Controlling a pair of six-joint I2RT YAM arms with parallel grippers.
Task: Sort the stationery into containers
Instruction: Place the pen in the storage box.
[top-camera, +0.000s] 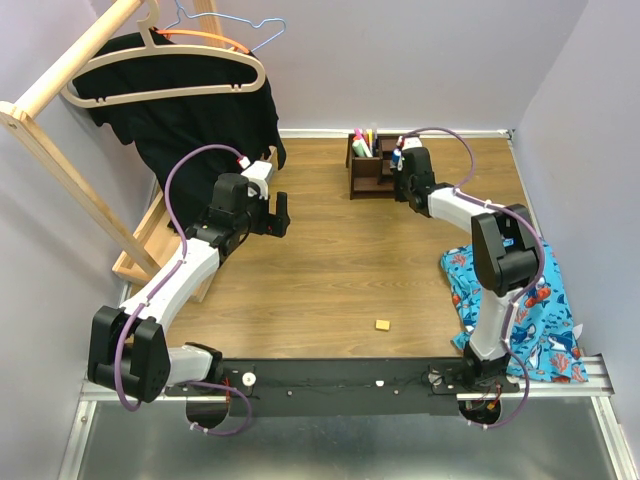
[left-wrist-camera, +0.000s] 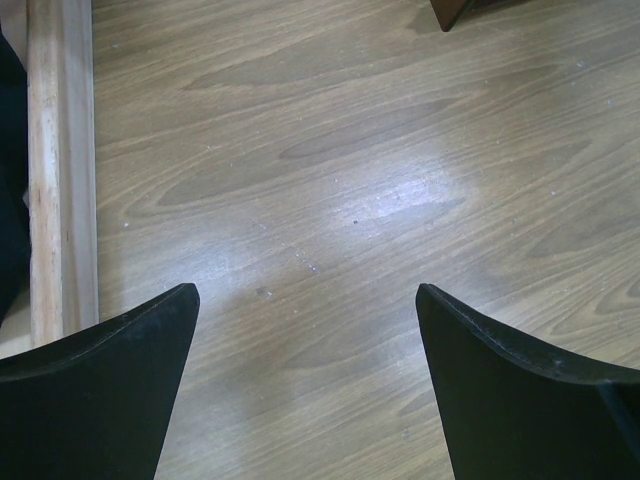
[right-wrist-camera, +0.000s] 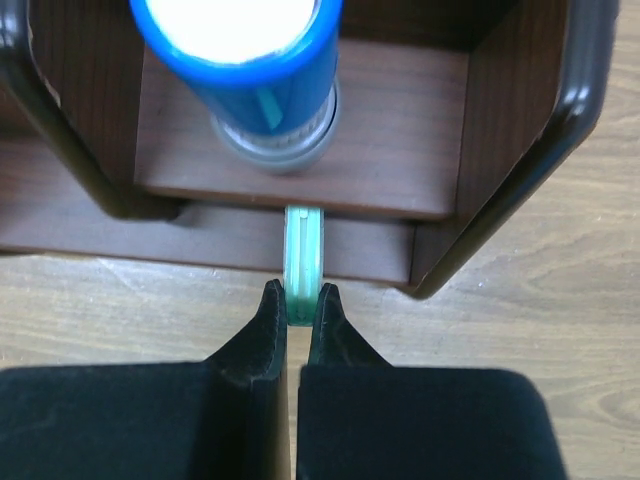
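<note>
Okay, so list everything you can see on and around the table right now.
Dark brown wooden desk organizer: one, far centre of the wooden table.
Pens and highlighters: several (count unclear), pink, yellow, green, upright in the organizer.
Blue-capped tube: one, standing in an open organizer compartment.
Thin pale-green strip: one, at that compartment's front edge.
Small orange-yellow eraser block: one, near centre, by the table's front edge.
Blue fish-print cloth: one, near right.
Black garment: one, on a light wooden hanger, far left.
Light wooden rack: one, left wall.
Left claw: black, open over bare table.
Right claw: black, shut on the strip.
</note>
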